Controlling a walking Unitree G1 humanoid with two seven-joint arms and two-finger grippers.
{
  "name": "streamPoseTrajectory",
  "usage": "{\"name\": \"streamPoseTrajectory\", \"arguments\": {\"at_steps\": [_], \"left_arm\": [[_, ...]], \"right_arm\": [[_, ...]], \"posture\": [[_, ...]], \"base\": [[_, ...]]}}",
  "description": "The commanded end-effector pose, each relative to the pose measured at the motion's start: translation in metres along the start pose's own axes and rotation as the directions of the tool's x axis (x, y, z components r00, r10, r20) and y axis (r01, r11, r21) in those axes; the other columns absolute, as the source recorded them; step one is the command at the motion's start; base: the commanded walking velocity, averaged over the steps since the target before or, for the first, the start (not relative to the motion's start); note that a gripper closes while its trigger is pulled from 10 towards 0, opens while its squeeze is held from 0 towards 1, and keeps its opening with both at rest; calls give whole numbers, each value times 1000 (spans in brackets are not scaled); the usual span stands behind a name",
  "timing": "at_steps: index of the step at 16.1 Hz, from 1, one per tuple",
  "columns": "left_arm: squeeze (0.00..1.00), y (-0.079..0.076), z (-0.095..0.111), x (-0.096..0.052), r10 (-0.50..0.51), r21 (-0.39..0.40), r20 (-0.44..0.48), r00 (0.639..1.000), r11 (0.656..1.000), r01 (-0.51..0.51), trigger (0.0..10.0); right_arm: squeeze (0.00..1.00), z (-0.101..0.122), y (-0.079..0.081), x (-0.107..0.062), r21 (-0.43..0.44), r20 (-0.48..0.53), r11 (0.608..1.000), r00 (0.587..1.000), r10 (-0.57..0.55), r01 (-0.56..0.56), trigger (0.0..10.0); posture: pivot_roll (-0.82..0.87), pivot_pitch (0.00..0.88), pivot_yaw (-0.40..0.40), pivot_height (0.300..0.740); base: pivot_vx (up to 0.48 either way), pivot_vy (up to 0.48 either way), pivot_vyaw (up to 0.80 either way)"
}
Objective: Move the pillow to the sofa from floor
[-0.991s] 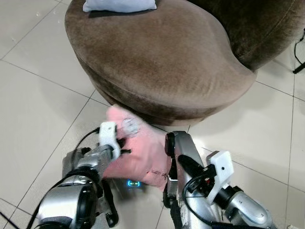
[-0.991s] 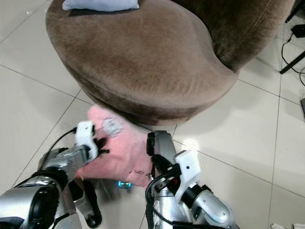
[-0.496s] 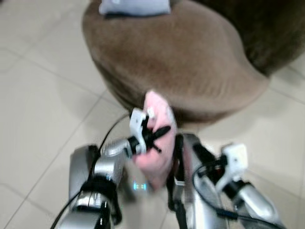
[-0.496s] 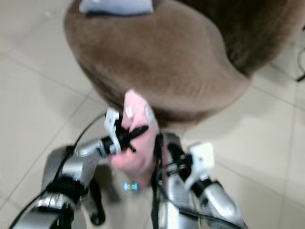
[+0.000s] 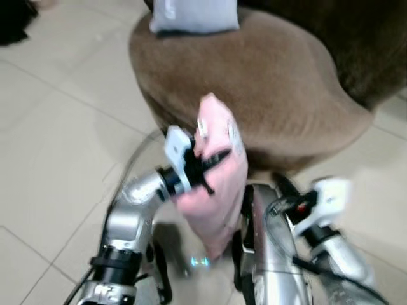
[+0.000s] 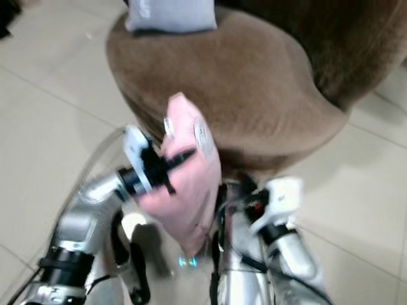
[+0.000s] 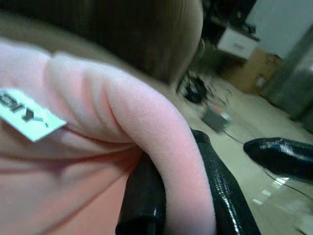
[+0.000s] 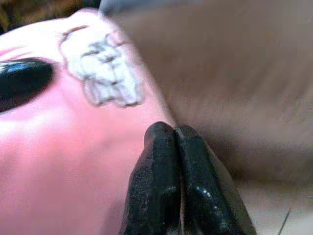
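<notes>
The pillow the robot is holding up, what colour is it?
Pink. The pillow shows best in the left eye view, pinched by the left gripper.

A rounded brown sofa [image 5: 267,82] with a plush, velvety seat stands on a floor [image 5: 57,133] of large pale glossy tiles with thin dark grout lines. At the far end of the sofa seat lies a pale blue cushion [image 5: 194,16]. Beyond the sofa's far left corner, something dark [image 5: 14,22] rests on the floor, too blurred to identify.
</notes>
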State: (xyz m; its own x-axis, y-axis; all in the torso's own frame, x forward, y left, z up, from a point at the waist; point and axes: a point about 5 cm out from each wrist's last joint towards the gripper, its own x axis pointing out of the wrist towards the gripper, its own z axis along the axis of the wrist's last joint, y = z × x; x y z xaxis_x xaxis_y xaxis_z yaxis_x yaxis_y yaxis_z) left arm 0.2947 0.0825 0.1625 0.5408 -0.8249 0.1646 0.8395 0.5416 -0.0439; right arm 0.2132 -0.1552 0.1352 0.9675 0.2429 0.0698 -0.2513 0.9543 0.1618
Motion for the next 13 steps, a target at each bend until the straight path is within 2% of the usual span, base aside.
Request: {"name": "streamPoseTrajectory", "arguments": {"at_steps": [1,2,3,5,6,7,10,13], "left_arm": [[0,-7,44,8,-29,96,153,988,995,14,0],[0,-6,53,9,-5,114,171,985,993,-14,0],[0,-6,53,9,-5,114,171,985,993,-14,0],[0,-7,93,20,43,211,225,973,973,-91,0],[0,-4,103,26,68,253,228,971,959,-126,7020],[0,-2,104,28,81,275,216,973,951,-140,10000],[0,16,94,30,227,318,146,963,911,-263,10000],[0,25,78,24,318,276,126,940,899,-341,10000]], "right_arm": [[0,23,-3,-1,-6,97,998,994,-59,60,10000],[0,31,-4,0,-10,128,997,989,-76,78,10000],[0,31,-4,0,-10,128,997,989,-76,78,10000],[0,61,-9,8,-35,250,985,956,-155,169,10000],[0,67,-10,12,-33,273,980,945,-179,196,10000],[0,69,-11,14,-31,279,977,941,-194,211,10000],[0,67,-22,20,-18,265,945,913,-310,326,10000],[0,58,-30,20,-21,224,920,899,-377,391,10000]], "posture": [[-84,98,-3,540],[-81,86,-2,545],[-81,86,-2,545],[-62,25,10,565],[-59,12,10,575],[-58,7,11,580],[-53,0,8,610],[-52,4,8,630]], "base": [[0,0,0],[0,0,0],[0,0,0],[0,0,0],[0,0,0],[0,0,0],[0,0,0],[0,0,0]]}}
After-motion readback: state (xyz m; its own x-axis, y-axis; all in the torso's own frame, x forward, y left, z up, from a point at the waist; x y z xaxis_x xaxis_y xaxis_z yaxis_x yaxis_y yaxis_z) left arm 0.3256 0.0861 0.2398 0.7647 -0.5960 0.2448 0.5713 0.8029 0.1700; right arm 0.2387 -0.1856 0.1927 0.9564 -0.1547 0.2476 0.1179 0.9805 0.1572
